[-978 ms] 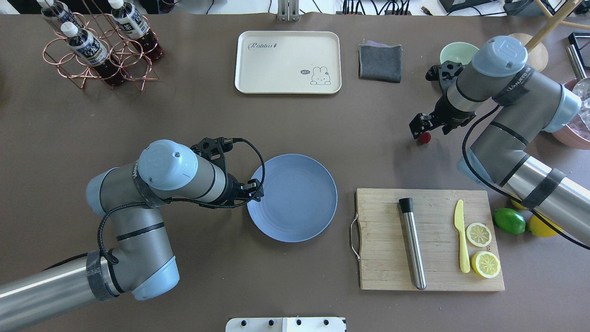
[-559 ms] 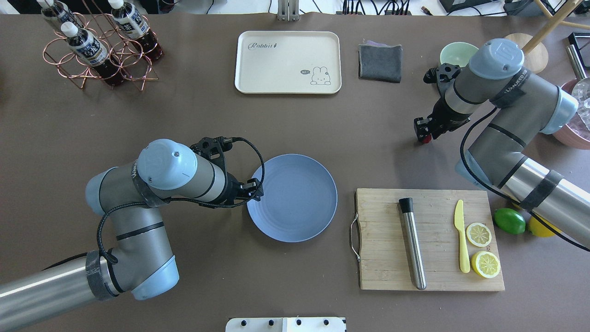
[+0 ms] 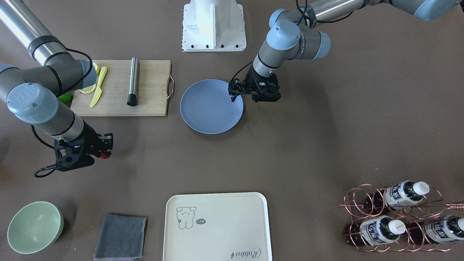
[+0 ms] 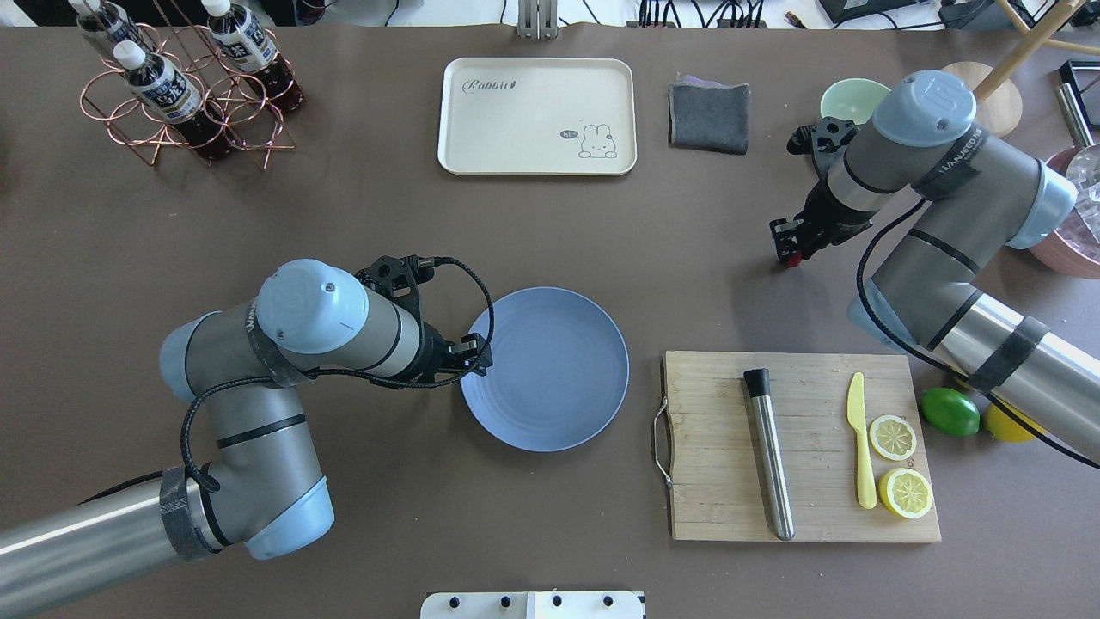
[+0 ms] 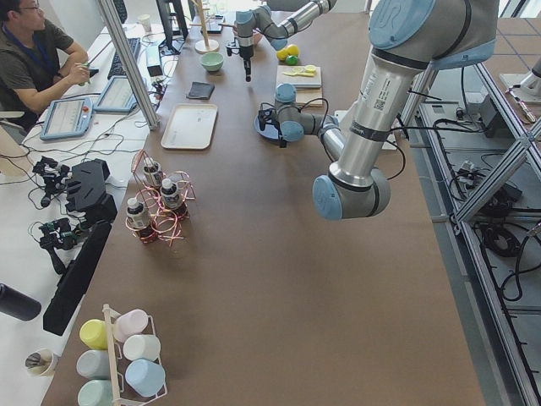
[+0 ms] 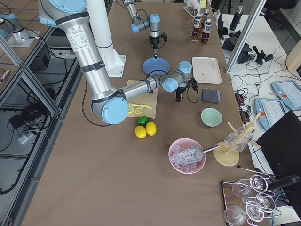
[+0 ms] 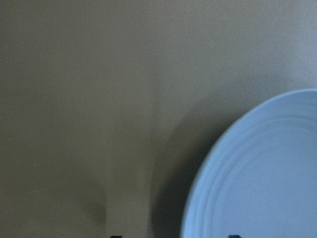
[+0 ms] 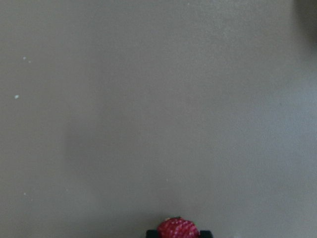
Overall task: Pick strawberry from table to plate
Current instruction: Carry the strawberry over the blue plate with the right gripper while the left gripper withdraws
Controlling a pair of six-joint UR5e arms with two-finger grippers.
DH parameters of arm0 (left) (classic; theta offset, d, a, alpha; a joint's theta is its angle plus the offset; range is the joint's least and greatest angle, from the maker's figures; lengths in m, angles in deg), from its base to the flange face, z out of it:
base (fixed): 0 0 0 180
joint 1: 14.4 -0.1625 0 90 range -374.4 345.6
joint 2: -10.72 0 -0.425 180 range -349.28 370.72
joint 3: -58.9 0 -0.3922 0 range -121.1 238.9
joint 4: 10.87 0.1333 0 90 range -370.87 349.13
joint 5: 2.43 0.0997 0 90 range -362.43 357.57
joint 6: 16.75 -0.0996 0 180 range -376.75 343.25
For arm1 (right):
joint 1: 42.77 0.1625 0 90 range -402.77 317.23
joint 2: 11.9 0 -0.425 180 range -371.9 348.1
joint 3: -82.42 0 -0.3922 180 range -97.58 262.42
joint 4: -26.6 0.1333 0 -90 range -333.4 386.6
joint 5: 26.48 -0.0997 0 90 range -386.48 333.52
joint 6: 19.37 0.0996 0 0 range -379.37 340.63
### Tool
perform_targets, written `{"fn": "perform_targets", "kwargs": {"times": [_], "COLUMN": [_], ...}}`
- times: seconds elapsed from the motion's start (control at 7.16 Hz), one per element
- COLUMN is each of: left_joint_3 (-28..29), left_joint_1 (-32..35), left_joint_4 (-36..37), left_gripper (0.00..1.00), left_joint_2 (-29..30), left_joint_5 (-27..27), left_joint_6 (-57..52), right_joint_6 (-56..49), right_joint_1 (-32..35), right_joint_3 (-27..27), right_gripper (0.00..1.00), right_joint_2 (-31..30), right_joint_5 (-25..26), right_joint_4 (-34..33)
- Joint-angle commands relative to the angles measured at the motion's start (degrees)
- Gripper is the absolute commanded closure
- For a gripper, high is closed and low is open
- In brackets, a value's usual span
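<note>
Strawberry sits clamped in our down-pointing right hand above the desk, our left hand parted at the rim of the plate.

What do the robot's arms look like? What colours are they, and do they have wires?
The left arm and right arm match: fat round tubes, shiny silver near the base, then grey, with pale blue caps at the joints. Black bands wrap them, some with white lettering, and a black cable loops along each. The left claw and right claw are black with two small fingers.
</note>
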Motion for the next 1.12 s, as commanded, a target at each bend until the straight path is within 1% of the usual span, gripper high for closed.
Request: {"fn": "perform_targets", "kwargs": {"times": [0.0,0.14,0.28,0.42,0.56,0.7,0.98], "left_joint_3": [-1.88,-7.38,-11.09,-10.25,-9.72,-9.98,-9.98], "left_joint_1": [2.16,4.53,7.42,8.06,9.64,10.87,13.51], "left_joint_4": [3.39,13.68,18.48,18.71,18.62,18.62,18.36], "left_gripper": [0.03,0.03,0.03,0.03,0.03,0.03,0.03], "left_joint_2": [-0.54,-1.58,-3.51,-5.18,-5.28,-6.50,-8.70], "left_joint_5": [0.48,0.30,-0.13,0.04,-0.05,0.21,-0.05], "left_joint_6": [-1.09,-1.08,-3.43,-7.20,-10.63,-11.27,-14.33], "right_joint_6": [8.97,16.77,25.03,30.85,31.87,34.23,35.22], "right_joint_1": [-1.76,-5.60,-10.60,-16.74,-20.28,-23.63,-27.42], "right_joint_3": [-5.17,-8.33,-10.28,-10.21,-10.21,-9.95,-8.81], "right_gripper": [1.00,1.00,1.00,1.00,1.00,1.00,1.00], "right_joint_2": [1.34,2.22,4.67,8.08,11.69,14.68,15.76], "right_joint_5": [-0.80,0.16,4.09,10.22,13.76,16.32,20.63], "right_joint_4": [-0.44,-0.44,-0.62,-1.40,-5.76,-8.94,-8.88]}}
